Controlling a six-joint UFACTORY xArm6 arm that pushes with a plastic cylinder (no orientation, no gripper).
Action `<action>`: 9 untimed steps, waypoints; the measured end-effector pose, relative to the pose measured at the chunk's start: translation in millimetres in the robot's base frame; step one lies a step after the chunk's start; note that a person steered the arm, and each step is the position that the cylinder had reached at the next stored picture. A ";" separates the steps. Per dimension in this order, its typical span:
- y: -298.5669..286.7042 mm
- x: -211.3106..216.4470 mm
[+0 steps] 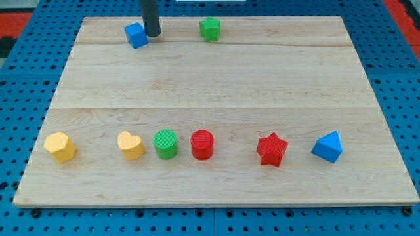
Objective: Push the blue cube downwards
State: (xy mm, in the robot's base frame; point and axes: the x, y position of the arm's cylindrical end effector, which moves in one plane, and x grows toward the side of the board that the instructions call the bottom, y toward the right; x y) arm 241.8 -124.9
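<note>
The blue cube sits near the top left of the wooden board. My tip is the lower end of a dark rod coming down from the view's top. It stands just to the right of the blue cube, touching or almost touching its right side.
A green star lies at the top middle. Along the bottom row, from left to right: a yellow hexagon, a yellow heart, a green cylinder, a red cylinder, a red star, a blue triangular block.
</note>
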 end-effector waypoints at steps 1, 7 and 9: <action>-16.5 -6.8; -50.1 30.5; -58.5 30.5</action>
